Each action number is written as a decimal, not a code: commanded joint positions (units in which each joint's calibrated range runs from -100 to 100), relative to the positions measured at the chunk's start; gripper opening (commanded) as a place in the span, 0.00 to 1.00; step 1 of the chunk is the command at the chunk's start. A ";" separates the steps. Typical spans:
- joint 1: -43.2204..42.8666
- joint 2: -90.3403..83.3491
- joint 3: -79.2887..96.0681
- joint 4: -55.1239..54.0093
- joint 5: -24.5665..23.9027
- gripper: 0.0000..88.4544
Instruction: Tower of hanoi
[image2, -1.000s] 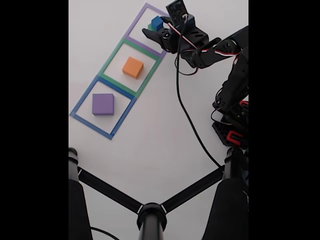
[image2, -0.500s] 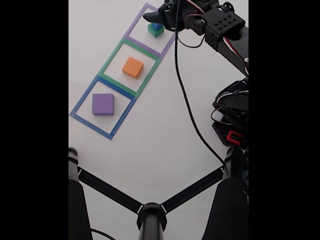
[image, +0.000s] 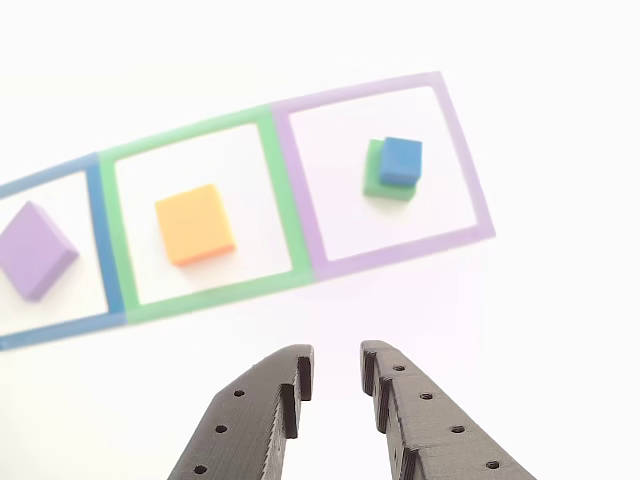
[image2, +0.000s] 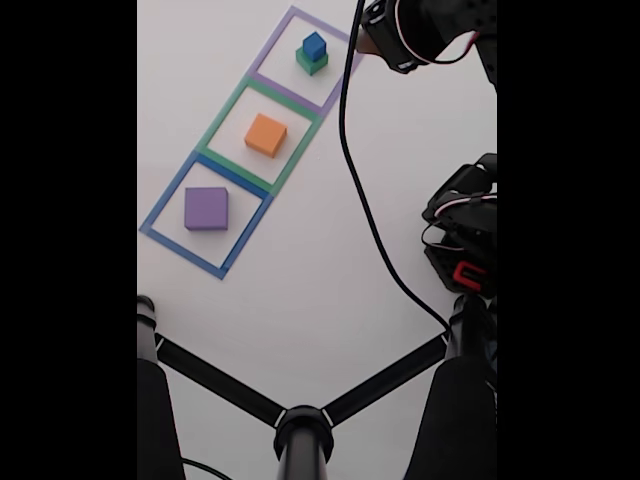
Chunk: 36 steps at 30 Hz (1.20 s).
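Black claw (image: 333, 375) fingers poke up from the bottom of the other view with a small gap between their tips, and nothing sits in that gap, so the claw is let go and empty. It hangs well apart from the blocks. Past it, on the white worktop (image: 540, 300), three taped squares lie in a row. The blue cube (image: 400, 160) sits on top of the green cube (image: 377, 182) inside the purple taped square (image: 400, 248). The orange block (image: 195, 223) lies flat alone in the green taped square (image: 200, 298), and the flat purple block (image: 36, 250) lies in the blue taped square (image: 104, 240) at the left edge. All four blocks look dull and smooth, with sharp corners. In the fixed view the arm (image2: 430, 30) is up in the top right corner, beside the purple taped square, and the claw tips are hard to make out there. The same row runs slanted, with the blue cube on the green cube at the top and the flat purple block at the bottom. My guess is that one small move is done and the claw is between moves. Next it needs to pick one block, come down straight over it, and close on its sides.
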 joint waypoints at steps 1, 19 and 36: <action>-3.60 -5.08 -1.09 1.17 0.00 0.01; -4.60 -14.38 40.53 -33.79 0.00 0.33; -5.97 -0.44 83.69 -108.42 0.00 0.45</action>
